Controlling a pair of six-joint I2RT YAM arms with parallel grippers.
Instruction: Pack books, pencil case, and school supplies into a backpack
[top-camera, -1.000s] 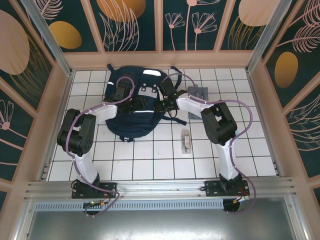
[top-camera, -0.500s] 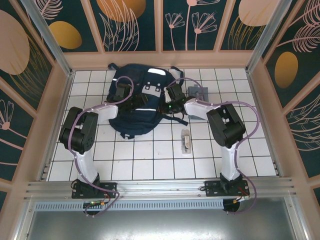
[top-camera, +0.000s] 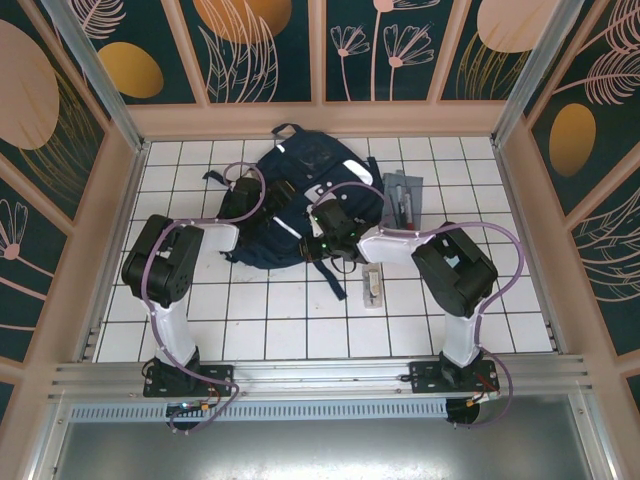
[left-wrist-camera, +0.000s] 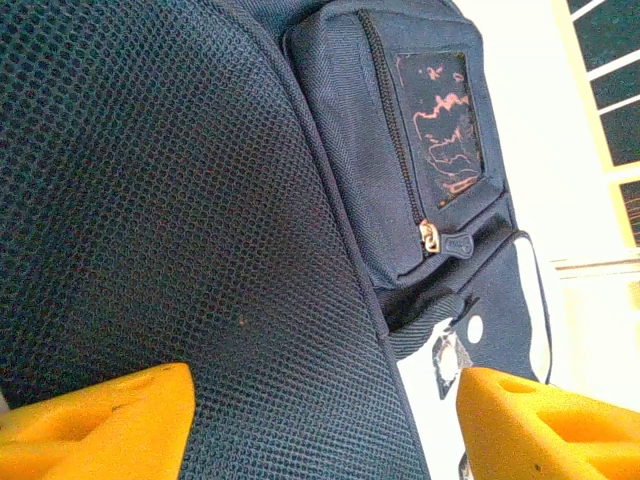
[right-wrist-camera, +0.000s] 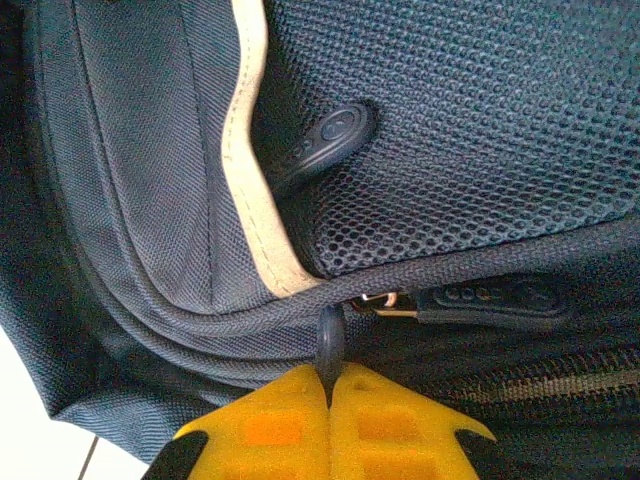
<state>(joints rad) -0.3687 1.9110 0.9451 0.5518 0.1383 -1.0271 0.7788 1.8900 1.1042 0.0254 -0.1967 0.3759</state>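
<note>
Toward the back of the tiled table (top-camera: 280, 320) the backpack (top-camera: 300, 190) lies flat and slightly askew, with both arms reaching onto it. At its left side the left gripper (left-wrist-camera: 320, 410) sits against the dark mesh panel (left-wrist-camera: 170, 200), its yellow fingers spread wide and holding nothing. The right gripper (right-wrist-camera: 330, 390) has its fingers pinched together on a dark pull tab (right-wrist-camera: 329, 345) at the zip seam. Just right of the bag lies the pencil case (top-camera: 402, 197), and the school supplies packet (top-camera: 372, 285) rests nearer, on bare tile beside the right arm.
</note>
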